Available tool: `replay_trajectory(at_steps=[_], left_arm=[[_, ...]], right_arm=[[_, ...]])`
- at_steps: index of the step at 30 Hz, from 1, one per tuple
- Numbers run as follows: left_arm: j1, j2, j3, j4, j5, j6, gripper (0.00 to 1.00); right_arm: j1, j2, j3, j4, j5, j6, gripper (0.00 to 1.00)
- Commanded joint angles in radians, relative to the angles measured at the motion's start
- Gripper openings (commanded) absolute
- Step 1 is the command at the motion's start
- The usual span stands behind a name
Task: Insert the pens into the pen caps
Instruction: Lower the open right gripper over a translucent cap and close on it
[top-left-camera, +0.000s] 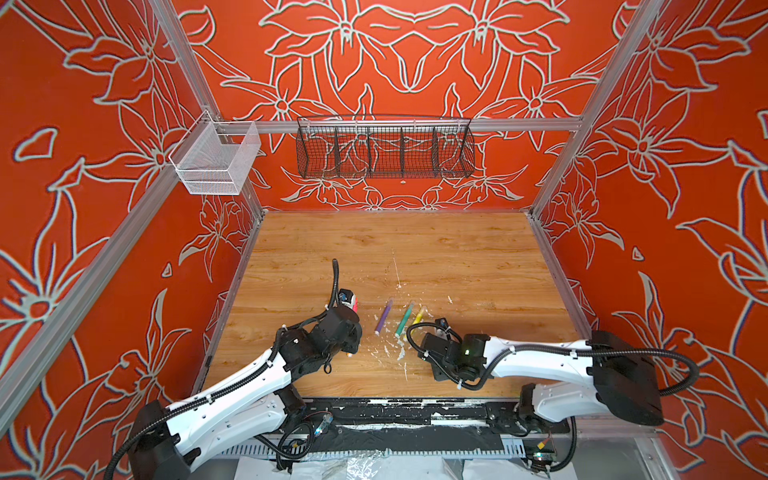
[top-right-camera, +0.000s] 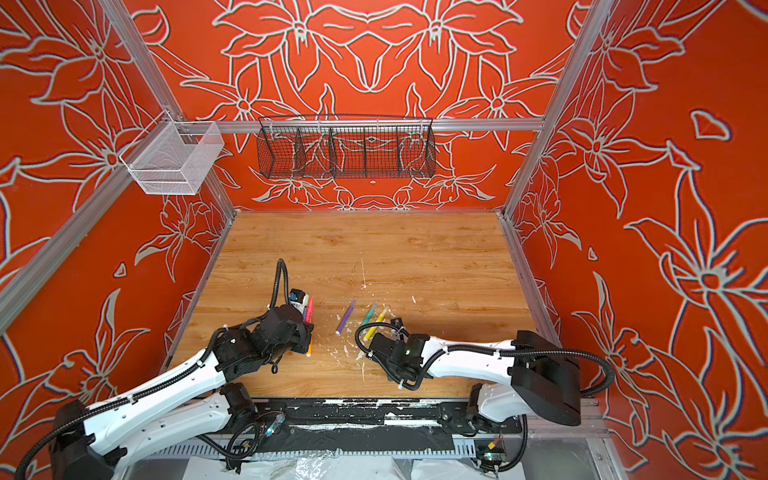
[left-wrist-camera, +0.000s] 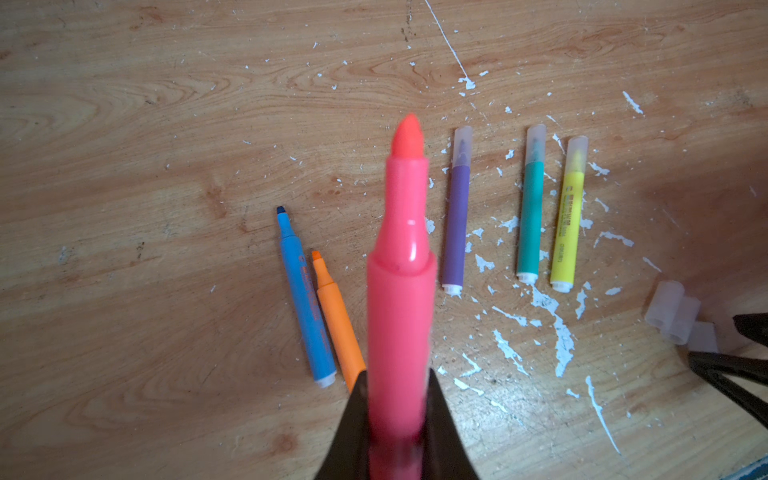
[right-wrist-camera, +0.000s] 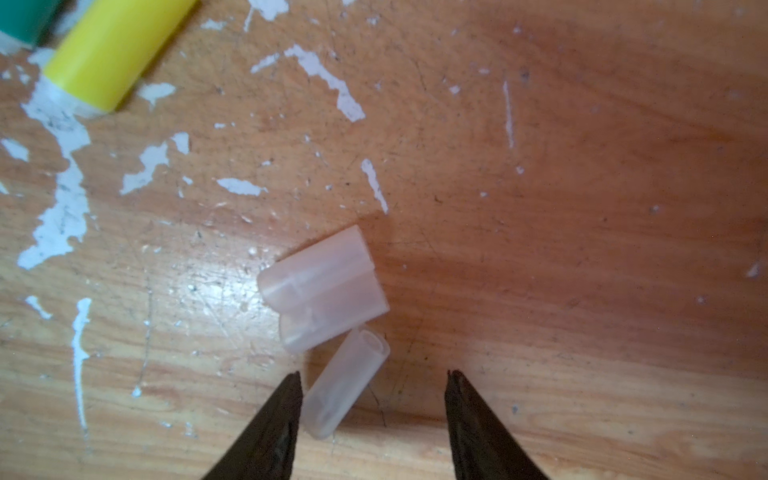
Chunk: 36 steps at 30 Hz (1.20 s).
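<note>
Closing on a cap looks like your next move. Your right claw (right-wrist-camera: 374, 374) hangs low over the table (right-wrist-camera: 582, 208) with its jaws apart and nothing gripped. The nearest cap (right-wrist-camera: 345, 382) lies flat inside that gap, tight beside one jaw and well off the other. Counting the claw's reach as twelve o'clock, the cap's long axis runs roughly seven to one, open mouth at the far end. The other two caps (right-wrist-camera: 320, 286) lie side by side, touching, just beyond it toward eleven. Your left claw (left-wrist-camera: 397, 374) is clamped on the pink pen (left-wrist-camera: 401, 266), whose bare tip aims toward twelve o'clock across the table. From that pen the caps sit near three o'clock, so the right arm is plainly the nearer. I judge you should centre the cap before squeezing, or it may skid out.
</note>
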Motion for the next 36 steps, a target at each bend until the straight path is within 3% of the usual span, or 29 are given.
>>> replay_trajectory(at_steps=[1, 25, 36], left_arm=[[-0.004, 0.000, 0.001, -0.007, -0.015, -0.017, 0.00], [-0.004, -0.004, 0.001, -0.009, -0.013, -0.020, 0.00], [-0.004, -0.003, 0.001, -0.009, -0.011, -0.019, 0.00]], right_arm=[[0.011, -0.015, -0.020, -0.050, 0.015, 0.038, 0.58], [0.013, -0.030, -0.060, -0.054, 0.023, 0.066, 0.41], [0.011, 0.020, -0.058, -0.037, 0.074, 0.057, 0.46]])
